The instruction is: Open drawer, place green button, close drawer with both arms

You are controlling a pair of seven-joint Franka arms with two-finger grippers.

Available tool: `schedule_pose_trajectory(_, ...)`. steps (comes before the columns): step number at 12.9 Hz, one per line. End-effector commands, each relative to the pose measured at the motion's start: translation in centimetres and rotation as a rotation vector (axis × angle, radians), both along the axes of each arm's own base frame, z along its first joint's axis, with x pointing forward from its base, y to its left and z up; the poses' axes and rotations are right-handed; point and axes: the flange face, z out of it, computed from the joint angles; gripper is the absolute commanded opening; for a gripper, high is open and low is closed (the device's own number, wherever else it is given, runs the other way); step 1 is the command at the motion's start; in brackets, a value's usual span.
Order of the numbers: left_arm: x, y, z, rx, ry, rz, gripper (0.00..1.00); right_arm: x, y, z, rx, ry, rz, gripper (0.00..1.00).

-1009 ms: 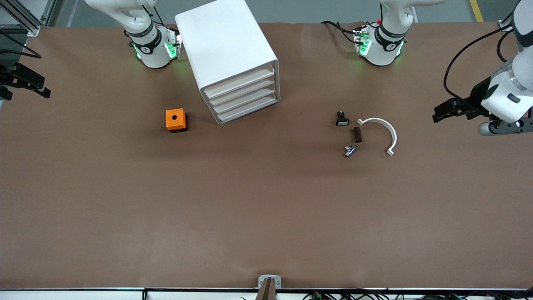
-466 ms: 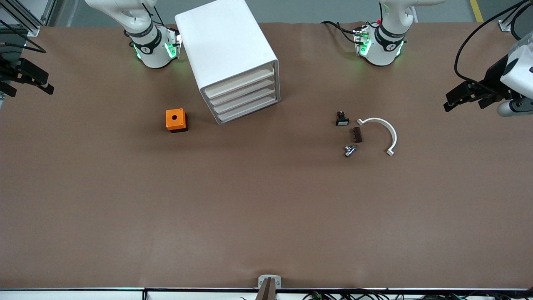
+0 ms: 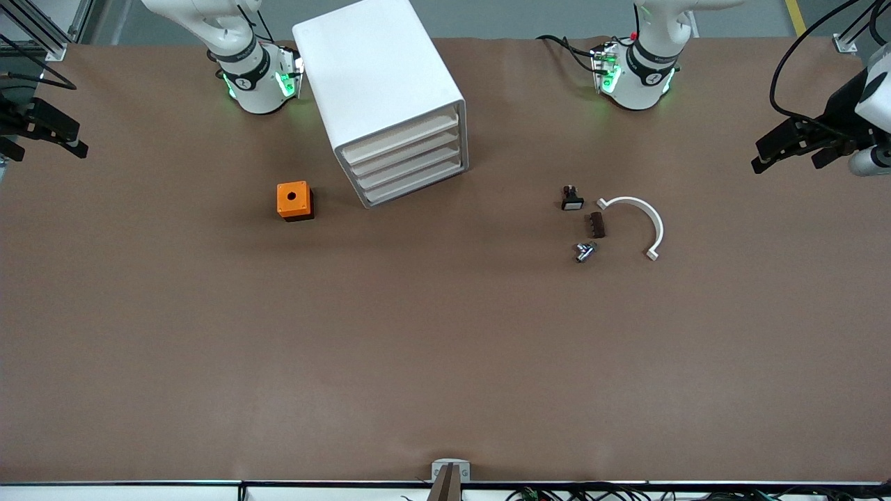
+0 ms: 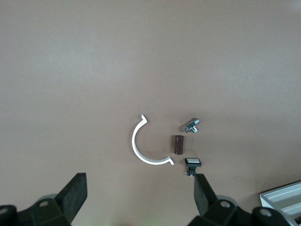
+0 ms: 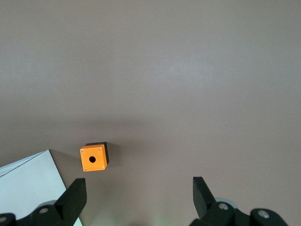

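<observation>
The white cabinet (image 3: 379, 76) stands by the right arm's base, and every drawer (image 3: 407, 163) in it is pushed in. The button (image 3: 585, 251), tiny and bluish-silver, lies on the brown table toward the left arm's end; the left wrist view also has the button (image 4: 192, 125). My left gripper (image 3: 786, 156) hangs open and empty over the table's edge at the left arm's end, apart from the button. The left gripper (image 4: 139, 186) shows only bare table between its fingers. My right gripper (image 3: 45, 142) hangs open and empty over the right arm's end. The right gripper (image 5: 138, 188) holds nothing.
An orange cube (image 3: 294, 200) with a round hole sits beside the cabinet. Near the button lie a black switch (image 3: 572, 200) with a white face, a small brown block (image 3: 596, 225) and a white curved strip (image 3: 644, 219).
The left gripper has drawn away from the small parts, out toward the left arm's end of the table. The right gripper has shifted only slightly. Nothing on the table has moved.
</observation>
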Motion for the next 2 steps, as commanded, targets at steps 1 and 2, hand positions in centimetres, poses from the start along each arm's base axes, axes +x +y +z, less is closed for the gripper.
schedule_pose_trajectory(1, 0.07, 0.11, 0.70, 0.016, -0.001, -0.014, 1.00, -0.79, -0.29, 0.17, -0.009, -0.009, 0.007, 1.00)
schedule_pose_trajectory(2, 0.07, 0.11, 0.77, 0.016, -0.003, -0.014, 1.00, -0.81, -0.28, 0.16, -0.009, -0.007, 0.007, 1.00)
